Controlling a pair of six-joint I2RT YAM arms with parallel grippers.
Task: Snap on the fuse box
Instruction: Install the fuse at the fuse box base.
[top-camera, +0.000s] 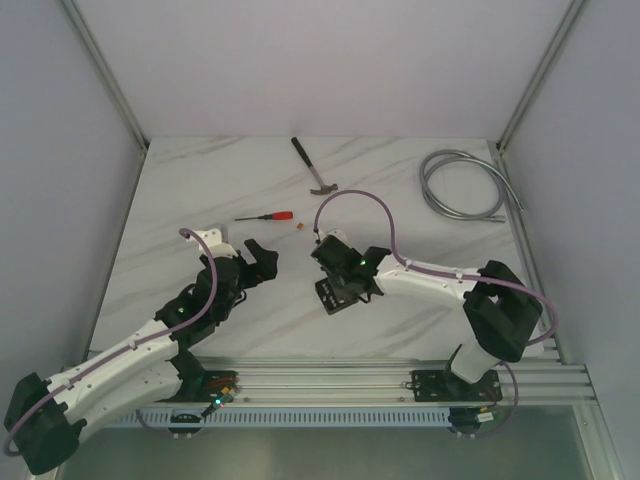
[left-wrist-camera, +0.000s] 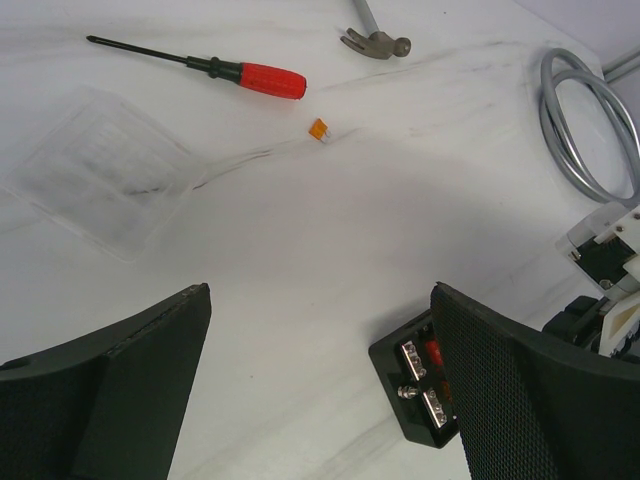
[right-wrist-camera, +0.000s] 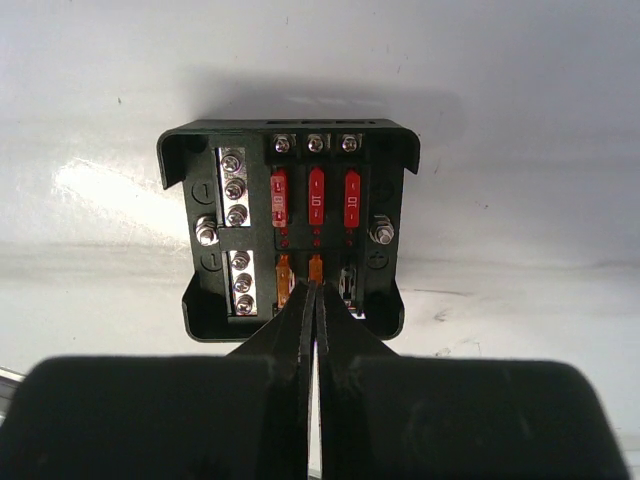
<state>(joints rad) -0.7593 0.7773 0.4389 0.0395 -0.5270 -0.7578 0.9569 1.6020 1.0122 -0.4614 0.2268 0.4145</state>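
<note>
Fuse box (right-wrist-camera: 290, 230): small, black, square, plastic; uncovered, flat on white marble table (top-camera: 200, 180);
Right gripper (right-wrist-camera: 315, 292): clenched, tips at the box's orange fuse (right-wrist-camera: 316, 266);
Left gripper (left-wrist-camera: 320, 380): spread, empty, beside the box;
Farther: clear plastic cover (left-wrist-camera: 100, 170), well apart

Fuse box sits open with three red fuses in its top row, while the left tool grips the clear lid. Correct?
No. The left wrist view shows the left tool open and empty; the clear lid lies on the table, apart from it. The fuse box and red fuses are as stated.
</note>
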